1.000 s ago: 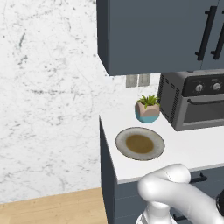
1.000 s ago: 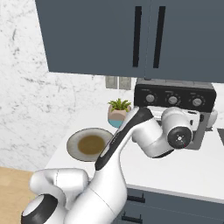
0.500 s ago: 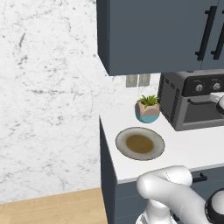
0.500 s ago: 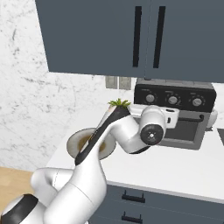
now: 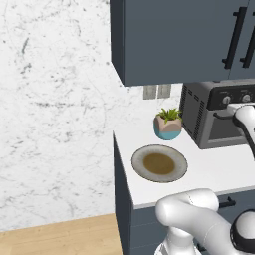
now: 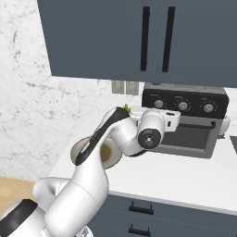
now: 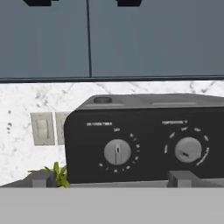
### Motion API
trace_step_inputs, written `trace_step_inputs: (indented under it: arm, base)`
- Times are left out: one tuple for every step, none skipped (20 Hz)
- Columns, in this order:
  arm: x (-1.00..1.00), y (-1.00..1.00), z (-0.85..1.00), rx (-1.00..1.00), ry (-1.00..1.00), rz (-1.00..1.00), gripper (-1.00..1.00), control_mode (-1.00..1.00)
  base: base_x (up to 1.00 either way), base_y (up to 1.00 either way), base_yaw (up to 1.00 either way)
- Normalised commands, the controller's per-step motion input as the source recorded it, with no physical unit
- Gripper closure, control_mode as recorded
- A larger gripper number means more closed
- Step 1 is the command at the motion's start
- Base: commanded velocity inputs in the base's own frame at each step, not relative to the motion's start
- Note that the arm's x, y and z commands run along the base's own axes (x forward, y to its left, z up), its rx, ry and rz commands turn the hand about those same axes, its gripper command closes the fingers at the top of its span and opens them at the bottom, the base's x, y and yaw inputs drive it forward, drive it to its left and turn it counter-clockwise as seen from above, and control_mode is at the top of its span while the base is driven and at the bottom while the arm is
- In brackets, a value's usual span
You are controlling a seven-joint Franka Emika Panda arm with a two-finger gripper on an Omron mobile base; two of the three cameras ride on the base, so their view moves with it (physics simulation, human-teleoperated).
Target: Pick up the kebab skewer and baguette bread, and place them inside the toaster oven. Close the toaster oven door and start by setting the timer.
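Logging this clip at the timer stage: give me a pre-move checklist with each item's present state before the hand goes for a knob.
1. Toaster oven door closed: ok, it stands upright against the front.
2. Skewer and bread inside: cannot tell, the window is too dark.
3. Hand open and holding nothing: ok, fingertips stand wide apart.
4. Hand faces the knob panel: ok, the left knob sits between the fingertips.
5. Contact with that knob: not ok, none yet.
6. Plate and potted plant off the approach: ok.

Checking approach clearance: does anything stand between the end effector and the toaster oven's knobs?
Nothing visible does. The open end effector faces the toaster oven directly, its left knob straight ahead; the potted plant sits off to the left.
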Motion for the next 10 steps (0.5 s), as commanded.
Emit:
trace_step_inputs:
  arm:
    - [0.31,0.06,0.0,0.0,0.0,0.0,-1.0,-1.0]
    - [0.34,0.04,0.0,0.0,-0.01,0.0,-1.0,-1.0]
    - [0.35,0.0,0.0,0.0,-0.02,0.0,-1.0,-1.0]
    - [0.32,0.0,0.0,0.0,-0.07,0.0,-1.0,-1.0]
    - [0.28,0.0,0.0,0.0,-0.07,0.0,-1.0,-1.0]
    - [0.29,0.0,-0.03,0.0,-0.07,0.0,-1.0,-1.0]
    - [0.26,0.0,-0.06,0.0,-0.06,0.0,-1.0,-1.0]
    - [0.26,0.0,-0.09,0.0,-0.06,0.0,-1.0,-1.0]
    - [0.25,0.0,-0.11,0.0,-0.06,0.01,-1.0,-1.0]
    - [0.19,0.0,-0.13,0.0,-0.07,0.01,-1.0,-1.0]
  base:
    - [0.0,0.0,0.0]
    - [0.0,0.0,0.0]
    - [0.0,0.0,0.0]
    - [0.0,0.0,0.0]
    - [0.0,0.0,0.0]
    - [0.0,0.0,0.0]
    - [0.0,0.0,0.0]
    - [0.0,0.0,0.0]
    - [0.0,0.0,0.0]
    - [0.0,0.0,0.0]
